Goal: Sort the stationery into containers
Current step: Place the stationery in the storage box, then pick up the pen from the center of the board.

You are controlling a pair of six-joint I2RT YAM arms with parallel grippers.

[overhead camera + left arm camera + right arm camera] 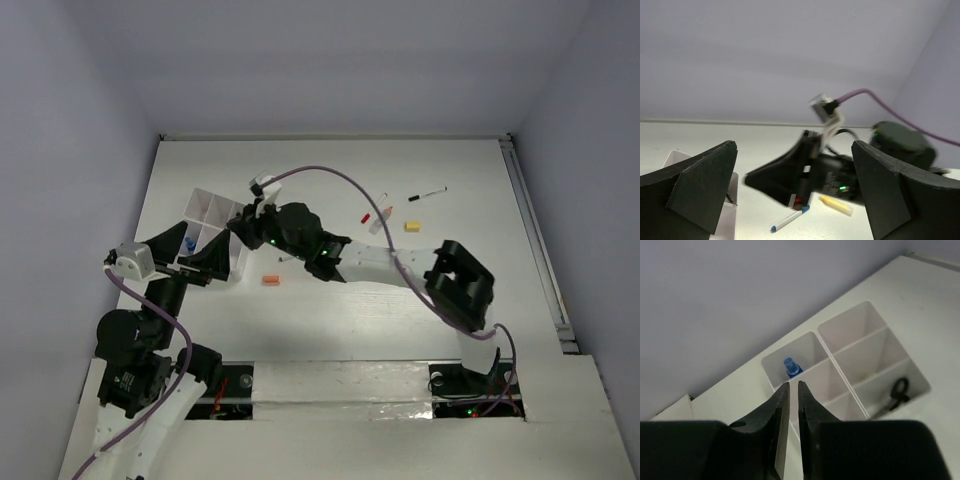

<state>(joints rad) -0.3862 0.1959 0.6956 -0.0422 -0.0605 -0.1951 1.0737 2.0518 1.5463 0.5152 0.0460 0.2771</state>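
Right fingers (794,386) hang over the white box (850,322), pinched to a thin slit with nothing in it. Just past their tips a blue-capped tube (791,366) stands on end in a corner compartment, cap up. Black scissors (898,392) sit in the opposite corner compartment. Left fingers (794,149) gape wide, empty, beside the box, and a black-capped pen (427,193) lies crosswise on the far counter (330,170).
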